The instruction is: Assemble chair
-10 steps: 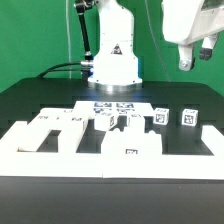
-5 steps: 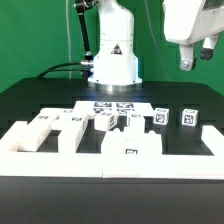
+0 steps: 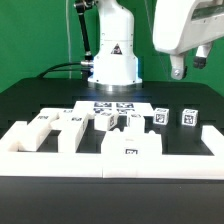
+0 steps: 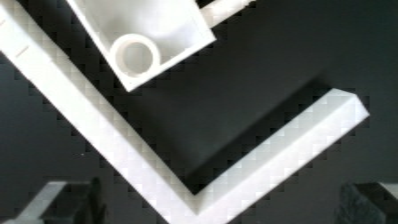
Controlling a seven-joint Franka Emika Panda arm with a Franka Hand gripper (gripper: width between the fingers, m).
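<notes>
The chair lies as loose white tagged parts on the black table. A wide flat panel [image 3: 132,150] is at the front. Chunky pieces [image 3: 45,128] lie at the exterior view's left, and small upright pieces [image 3: 118,121] stand in the middle. Two square blocks [image 3: 160,116] [image 3: 187,117] are at the exterior view's right. My gripper [image 3: 188,65] hangs high above the white border wall's front right corner, open, with nothing between its fingers. In the wrist view the gripper [image 4: 214,203] shows only as dark blurred fingertips [image 4: 50,202] far apart. No chair part lies between them.
The white robot base [image 3: 113,55] stands at the back middle, with the marker board [image 3: 112,104] on the table before it. A corner of the low white border wall [image 4: 107,110] runs under the wrist camera, and a white piece with a round ring [image 4: 139,48] lies beyond it.
My gripper has moved toward the exterior view's left and looks larger in the picture. Its jaws stay open. The parts on the table have not moved.
</notes>
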